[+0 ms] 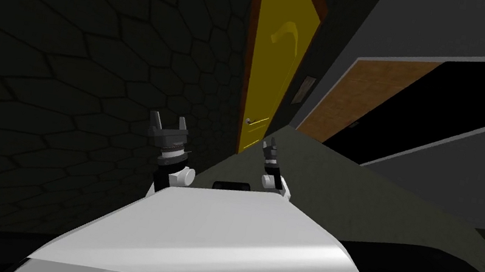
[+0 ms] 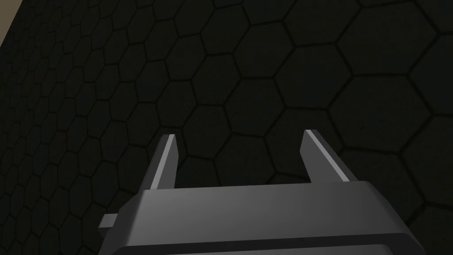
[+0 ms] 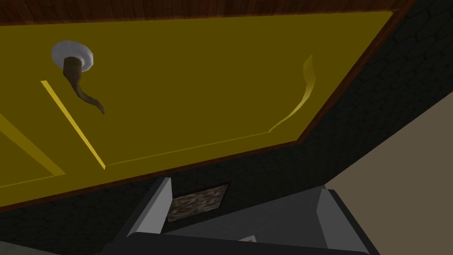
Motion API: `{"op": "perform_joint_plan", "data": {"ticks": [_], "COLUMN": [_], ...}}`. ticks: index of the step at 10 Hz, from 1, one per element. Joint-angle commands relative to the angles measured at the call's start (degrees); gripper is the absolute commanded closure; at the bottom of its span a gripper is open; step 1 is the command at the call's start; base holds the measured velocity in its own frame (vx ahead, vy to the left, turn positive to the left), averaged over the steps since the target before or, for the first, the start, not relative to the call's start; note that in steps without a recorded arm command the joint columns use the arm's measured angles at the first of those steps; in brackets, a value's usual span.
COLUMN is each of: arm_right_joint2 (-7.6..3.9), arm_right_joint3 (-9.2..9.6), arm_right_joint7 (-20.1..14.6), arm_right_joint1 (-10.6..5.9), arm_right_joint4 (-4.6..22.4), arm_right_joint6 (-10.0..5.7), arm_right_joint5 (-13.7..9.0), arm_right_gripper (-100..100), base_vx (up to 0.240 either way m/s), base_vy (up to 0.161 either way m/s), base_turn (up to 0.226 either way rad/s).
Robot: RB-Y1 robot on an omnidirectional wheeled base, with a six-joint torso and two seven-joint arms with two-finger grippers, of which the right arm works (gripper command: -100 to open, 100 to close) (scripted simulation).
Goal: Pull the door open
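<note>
Dark hexagon-patterned wall (image 1: 64,52), dim grey floor (image 1: 350,186), brown panel (image 1: 365,96), perhaps another door, beside a black area (image 1: 456,105).

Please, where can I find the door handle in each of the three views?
Head view: the door handle sits on the yellow door, ahead of the right gripper.
Left wrist view: the left gripper faces the hexagon wall instead.
Right wrist view: it curves out of a round white plate on the door.
Shared landmark: the hexagon wall.
</note>
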Motion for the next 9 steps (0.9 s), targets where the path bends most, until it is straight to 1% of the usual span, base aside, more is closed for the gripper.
{"op": "perform_joint_plan", "data": {"ticks": [1, 4, 5, 6, 7, 9], "arm_right_joint2": [-0.80, -2.47, -3.04, -3.04, -3.61, -4.74], "arm_right_joint3": [0.58, 1.53, 1.85, 1.85, 2.17, 2.82], "arm_right_joint7": [-0.15, -0.58, -0.73, -0.73, -0.88, -1.17], "arm_right_joint1": [-0.93, -2.72, -3.34, -3.34, -3.95, -5.18], "arm_right_joint4": [2.64, 7.13, 8.98, 9.02, 10.65, 13.91], "arm_right_joint6": [-0.85, -2.17, -2.63, -2.63, -3.08, -3.99], "arm_right_joint5": [-0.26, -0.84, -1.03, -1.03, -1.23, -1.63], "arm_right_gripper": [-100, -100, -100, -100, -100, -100], "base_vx": [0.093, 0.085, 0.072, 0.052, 0.053, 0.072], "base_vy": [-0.067, -0.058, -0.063, -0.049, -0.051, -0.058], "base_turn": [0.158, 0.145, 0.144, 0.055, 0.095, 0.162]}}
